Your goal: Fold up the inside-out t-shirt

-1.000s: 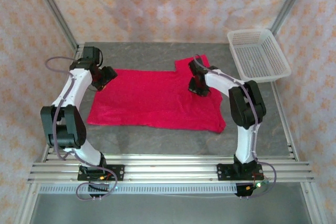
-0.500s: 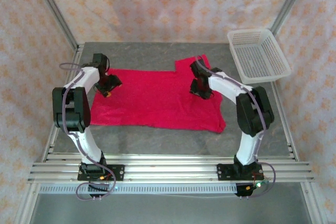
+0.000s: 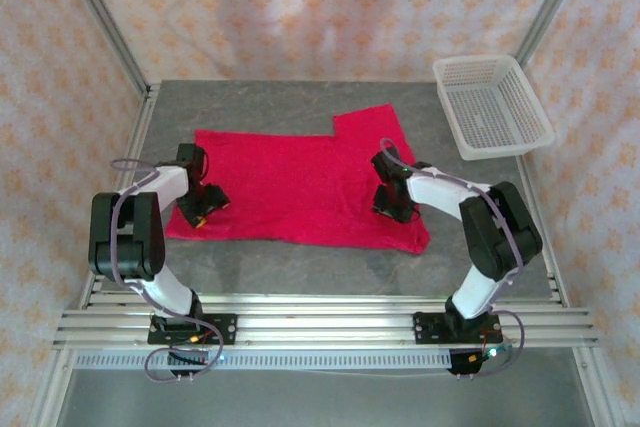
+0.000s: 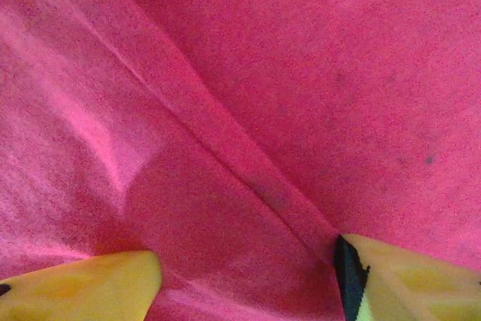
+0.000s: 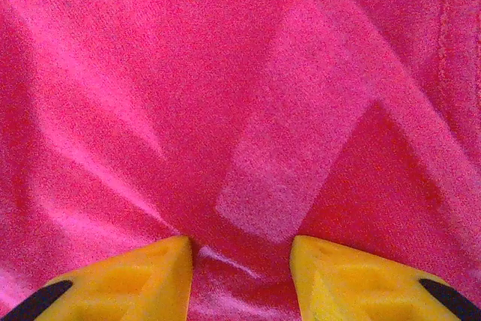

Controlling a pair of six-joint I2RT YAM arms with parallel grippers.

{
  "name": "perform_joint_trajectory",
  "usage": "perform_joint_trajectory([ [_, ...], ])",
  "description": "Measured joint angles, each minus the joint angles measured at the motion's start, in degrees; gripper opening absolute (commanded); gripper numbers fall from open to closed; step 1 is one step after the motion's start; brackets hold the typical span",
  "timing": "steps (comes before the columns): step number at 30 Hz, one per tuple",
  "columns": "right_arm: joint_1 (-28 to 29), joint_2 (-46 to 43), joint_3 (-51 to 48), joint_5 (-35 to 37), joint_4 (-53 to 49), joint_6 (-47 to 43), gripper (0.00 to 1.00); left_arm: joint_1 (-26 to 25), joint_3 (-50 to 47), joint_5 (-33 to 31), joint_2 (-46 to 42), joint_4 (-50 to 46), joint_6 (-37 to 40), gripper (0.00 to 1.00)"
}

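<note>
The inside-out t-shirt lies spread flat on the grey table, one sleeve sticking out at the far right. My left gripper is low over the shirt's near left corner. In the left wrist view its yellow fingertips stand wide apart on the red cloth, a diagonal crease running between them. My right gripper is down on the shirt's right part. Its yellow fingers stand apart over the cloth, with a small ridge in the gap and a paler rectangular patch just ahead.
A white mesh basket stands at the far right corner of the table. Metal frame posts and patterned curtains close in the sides and back. Bare grey table runs along the near edge in front of the shirt.
Both grippers have moved toward the near edge along the shirt, the left one down its left side. The right gripper's jaws have come apart.
</note>
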Motion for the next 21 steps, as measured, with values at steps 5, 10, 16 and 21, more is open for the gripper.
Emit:
perform_joint_trajectory([
  [5,-0.37,-4.68,-5.77,0.00,2.56,-0.02,0.41,0.44,-3.08,-0.02,-2.47,3.39,-0.02,0.66],
  [10,-0.37,-9.01,-9.44,-0.26,1.33,-0.22,0.41,0.44,-6.25,0.31,-6.05,4.33,-0.04,0.67],
  [16,-0.87,-10.60,-6.49,1.55,-8.28,-1.33,0.47,0.76,-6.23,0.00,-9.88,-0.68,-0.09,0.72],
  [21,-1.40,-10.47,6.73,6.01,-8.41,-3.63,0.60,0.83,6.16,0.28,-8.26,-4.46,-0.07,0.74],
])
